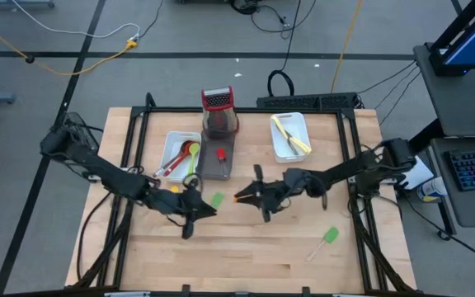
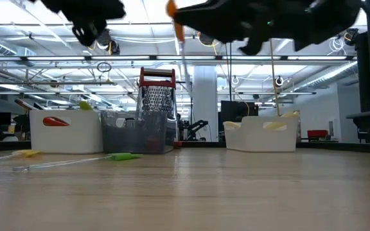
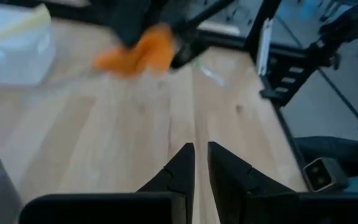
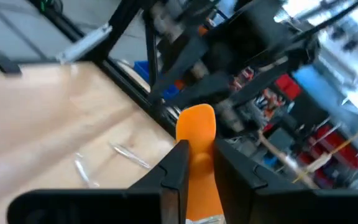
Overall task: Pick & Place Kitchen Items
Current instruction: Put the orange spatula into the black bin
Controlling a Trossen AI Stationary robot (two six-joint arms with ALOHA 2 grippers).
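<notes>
My right gripper hangs above the table's middle, shut on an orange spatula, whose blade also shows in the left wrist view. My left gripper hovers just left of it, its fingers shut with nothing between them. A small green spatula lies flat on the table between the two grippers. Another green spatula with a clear handle lies near the right front. My right gripper pinches the orange spatula between its two fingers just behind the blade. The blade sticks out past the fingertips and the pale handle sticks out to the side of them. The fingers come level from the table's right and lie across the spatula. It is lifted clear of the table.
At the back stand a white tray with red and green spoons, a grey tray with a red item, a red-topped grater, and a white tray with yellow utensils. Bare wood stretches along the near edge.
</notes>
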